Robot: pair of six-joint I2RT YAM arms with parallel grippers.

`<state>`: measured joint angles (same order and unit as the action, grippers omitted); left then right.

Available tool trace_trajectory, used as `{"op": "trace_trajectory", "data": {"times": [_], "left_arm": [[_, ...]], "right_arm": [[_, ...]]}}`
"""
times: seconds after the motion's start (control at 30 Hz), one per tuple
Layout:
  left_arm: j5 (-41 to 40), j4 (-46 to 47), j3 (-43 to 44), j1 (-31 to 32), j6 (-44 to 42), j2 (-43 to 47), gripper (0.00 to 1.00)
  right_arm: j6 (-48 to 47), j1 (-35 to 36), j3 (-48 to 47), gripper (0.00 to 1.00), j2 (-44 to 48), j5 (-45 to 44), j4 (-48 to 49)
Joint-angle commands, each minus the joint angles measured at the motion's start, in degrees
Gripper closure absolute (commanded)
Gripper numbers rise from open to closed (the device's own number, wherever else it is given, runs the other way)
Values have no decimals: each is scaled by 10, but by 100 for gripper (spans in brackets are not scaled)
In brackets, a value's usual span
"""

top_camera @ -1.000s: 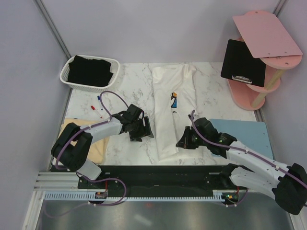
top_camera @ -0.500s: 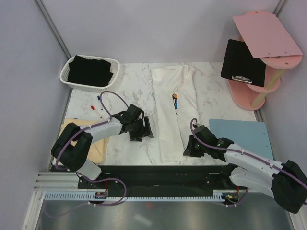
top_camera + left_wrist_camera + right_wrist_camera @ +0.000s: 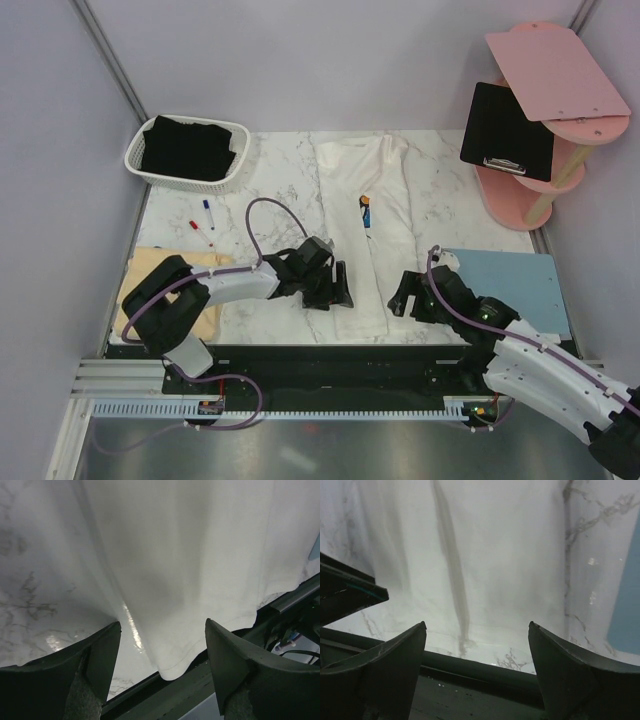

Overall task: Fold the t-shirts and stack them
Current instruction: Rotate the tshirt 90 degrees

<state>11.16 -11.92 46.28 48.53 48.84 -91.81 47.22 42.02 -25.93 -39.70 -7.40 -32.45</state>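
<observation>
The white t-shirt (image 3: 365,250) lies as a long narrow strip down the middle of the table, a bit of its print showing at the fold. My left gripper (image 3: 338,290) stands open at the strip's near left edge. In the left wrist view the gripper (image 3: 161,628) hangs over the shirt's hem corner (image 3: 175,667) at the table's front edge, nothing between its fingers. My right gripper (image 3: 404,297) stands open just right of the strip; in its own view (image 3: 477,625) it faces the white cloth (image 3: 495,555). The pale yellow t-shirt (image 3: 140,268) lies at the near left. The black t-shirt (image 3: 190,148) fills a basket.
The white basket (image 3: 137,160) stands at the far left corner. A light-blue mat (image 3: 515,275) lies at the near right. A black clipboard (image 3: 505,130) rests on the pink shelf (image 3: 560,70) at the far right. Two markers (image 3: 203,218) lie left of centre.
My right gripper has opened, let go of the white shirt's edge and drawn back to the right. My left arm has swung right to the shirt's near left edge.
</observation>
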Motion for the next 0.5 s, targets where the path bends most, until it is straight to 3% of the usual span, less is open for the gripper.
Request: {"op": "trace_trajectory", "data": {"times": [0.0, 0.23, 0.47], "left_arm": [[-40, -21, -51, 35, 56, -43, 23], [-70, -19, -110, 53, 90, 1, 23], [-83, -45, -115, 54, 92, 37, 24]], "right_arm": [[30, 1, 18, 11, 14, -67, -60], [62, 1, 34, 15, -11, -74, -54], [65, 0, 40, 20, -47, -65, -27]]}}
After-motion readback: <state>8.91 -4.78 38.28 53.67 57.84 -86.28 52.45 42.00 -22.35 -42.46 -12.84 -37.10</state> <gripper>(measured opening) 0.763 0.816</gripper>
